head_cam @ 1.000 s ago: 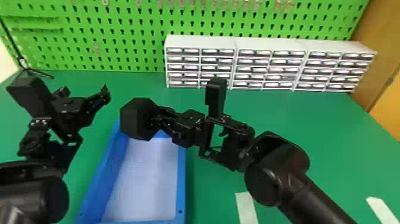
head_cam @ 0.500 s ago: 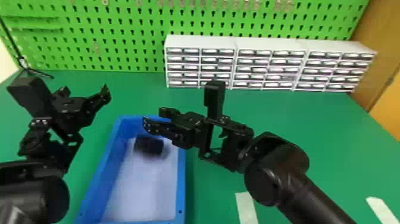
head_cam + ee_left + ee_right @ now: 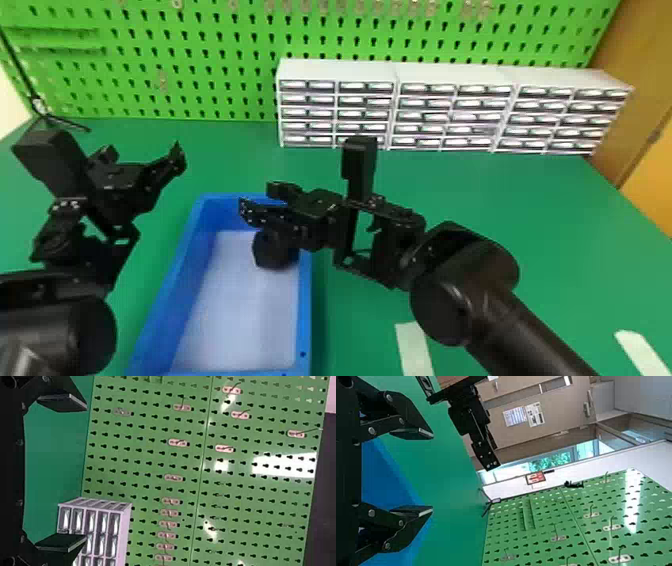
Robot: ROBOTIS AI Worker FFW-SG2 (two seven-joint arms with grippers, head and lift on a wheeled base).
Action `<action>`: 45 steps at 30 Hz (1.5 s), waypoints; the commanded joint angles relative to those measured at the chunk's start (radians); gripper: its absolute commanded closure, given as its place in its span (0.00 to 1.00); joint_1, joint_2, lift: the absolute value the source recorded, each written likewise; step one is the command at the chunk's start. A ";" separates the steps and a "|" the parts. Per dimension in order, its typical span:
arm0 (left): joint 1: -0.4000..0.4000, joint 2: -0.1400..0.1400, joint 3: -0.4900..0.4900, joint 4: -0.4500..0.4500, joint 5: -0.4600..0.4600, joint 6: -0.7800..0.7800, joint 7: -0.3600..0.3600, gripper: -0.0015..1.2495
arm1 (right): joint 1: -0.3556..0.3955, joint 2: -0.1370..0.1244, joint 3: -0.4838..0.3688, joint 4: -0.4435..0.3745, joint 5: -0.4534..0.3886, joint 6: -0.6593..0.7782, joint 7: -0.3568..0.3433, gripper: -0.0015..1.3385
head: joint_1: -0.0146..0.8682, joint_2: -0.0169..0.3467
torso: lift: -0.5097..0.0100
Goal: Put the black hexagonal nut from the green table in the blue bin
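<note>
Nut in blue bin, partly hidden, facing and long axis unclear

nut in bin, far right | right gripper above, fingers parted | left gripper left of bin | drawers on table, before pegboard

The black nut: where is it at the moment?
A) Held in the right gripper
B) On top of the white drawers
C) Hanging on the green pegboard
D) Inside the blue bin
D: the black nut shows within the walls of the blue bin, near its far right corner, and the right gripper stands open with nothing between its fingers.
</note>
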 commanded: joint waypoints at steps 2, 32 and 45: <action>0.000 0.000 0.002 0.000 0.003 -0.001 0.000 0.10 | 0.007 0.001 -0.014 0.000 0.026 0.011 0.000 0.44 | 0.80 0.07 | 0.79; 0.011 0.000 0.014 0.000 0.006 0.001 0.000 0.10 | 0.180 0.055 -0.401 -0.061 0.250 0.014 0.002 0.38 | 0.80 0.07 | 0.79; 0.016 0.000 0.020 -0.002 0.010 -0.001 0.000 0.10 | 0.277 0.112 -0.614 -0.104 0.356 0.020 0.002 0.38 | 0.80 0.07 | 0.79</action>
